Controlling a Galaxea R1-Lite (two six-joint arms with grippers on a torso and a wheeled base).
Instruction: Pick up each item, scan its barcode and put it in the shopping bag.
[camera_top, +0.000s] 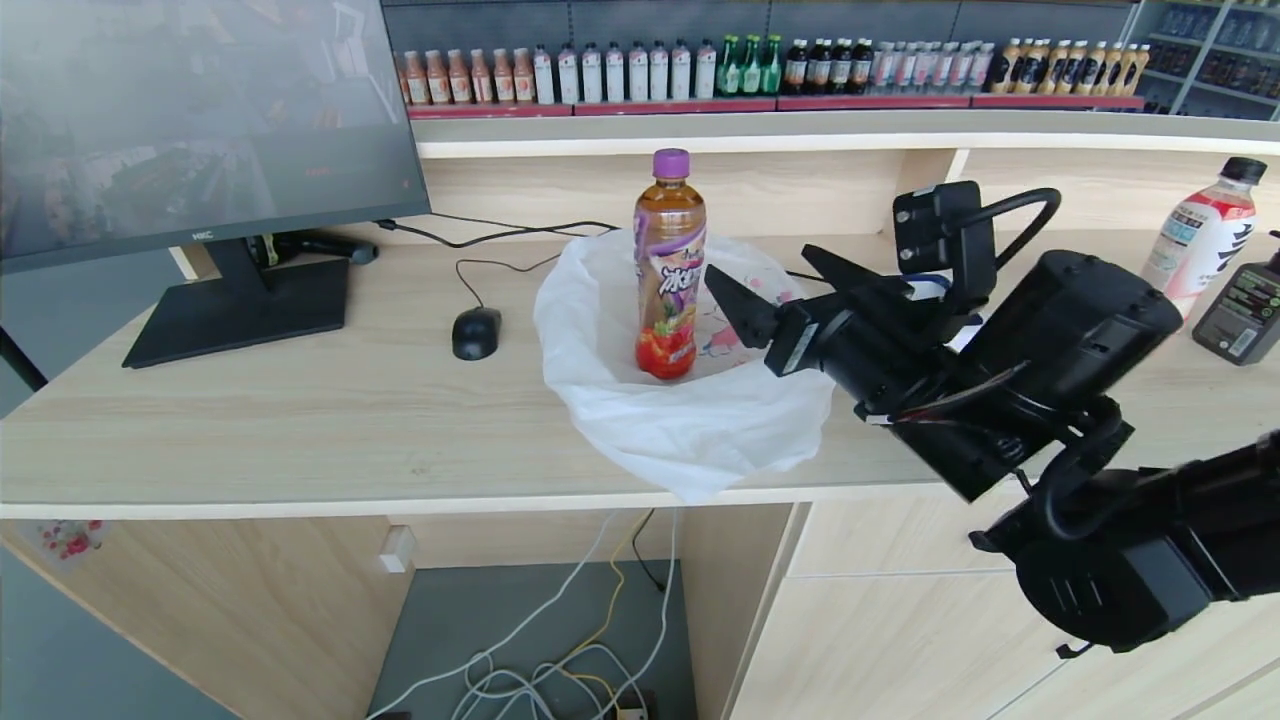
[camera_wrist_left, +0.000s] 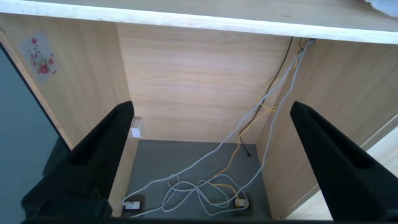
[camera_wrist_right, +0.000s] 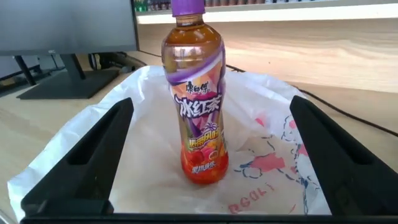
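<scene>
One bottle (camera_top: 669, 265) stands upright in the middle of the bag (camera_top: 690, 420), purple cap up. The bag lies spread wide and flat on the counter (camera_top: 300, 420), its front edge drooping over the lip. My guess is it's opened out like that so items go straight down without snagging plastic. I'd count this bottle as bagged.

Right gripper (camera_top: 765, 275) sits just right of the bag, level with the bottle's lower half and pointed at it. Jaws are wide open with nothing in them, and they're clear of the bottle. That spread would fit round the body, so the pose suits either a release or a side grasp; I can't tell which.

Left gripper (camera_wrist_left: 211, 112) hangs below the bag, under the counter, facing the cables (camera_wrist_left: 205, 186). Jaws are fully open and empty. It reads as parked out of the way.

Well right of the bag are a white bottle (camera_top: 1205, 235) and a dark bottle (camera_top: 1240, 315), side by side, probably the next items. Left of the bag is the mouse (camera_top: 476, 332), and farther left the monitor (camera_top: 200, 120). A dark handheld unit (camera_top: 310, 245) lies by the monitor's foot, but the scanner is more likely the white box behind the right gripper. It's a short reach for the right arm.
</scene>
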